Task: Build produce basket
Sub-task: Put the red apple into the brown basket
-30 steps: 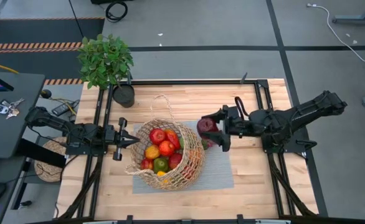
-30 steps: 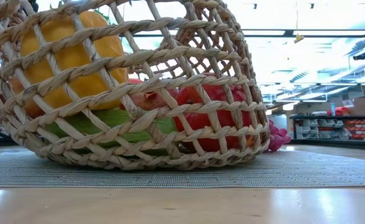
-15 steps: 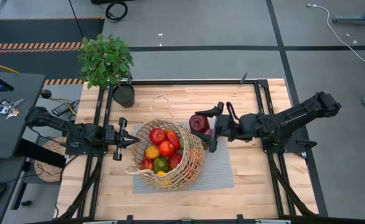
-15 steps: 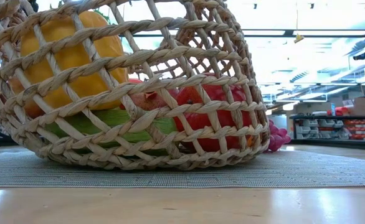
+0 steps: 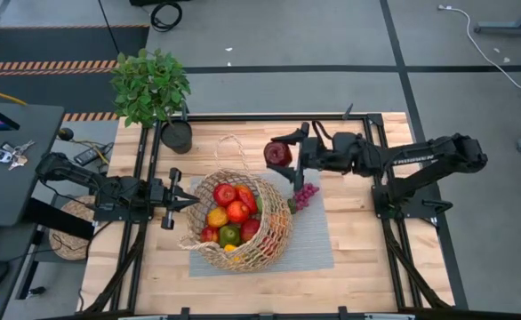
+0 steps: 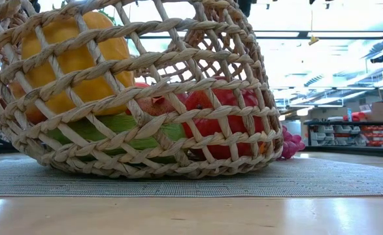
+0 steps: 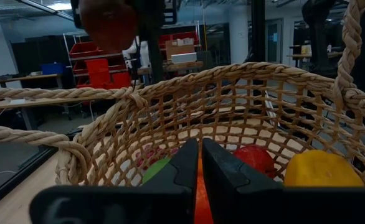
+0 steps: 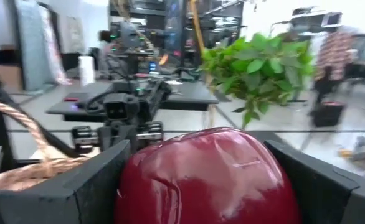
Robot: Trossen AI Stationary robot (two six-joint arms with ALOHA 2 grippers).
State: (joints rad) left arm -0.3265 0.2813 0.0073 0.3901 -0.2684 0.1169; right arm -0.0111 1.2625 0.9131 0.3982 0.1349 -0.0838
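Right tool (image 5: 286,156) clamps a glossy dark-red apple (image 5: 277,153) up beyond the far right rim of the tan, open-weave basket (image 5: 274,233). Left tool (image 5: 186,202), fingers together, sits beside the basket rim.

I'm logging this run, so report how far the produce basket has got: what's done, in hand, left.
Done: the basket on the grey mat already holds red, orange, yellow and green pieces. In hand: the right gripper is shut on a dark red fruit, held up beyond the basket's far right rim. Left: that fruit must go in, and the purple grapes lie on the mat outside the basket. The left gripper waits shut at the basket's left rim.
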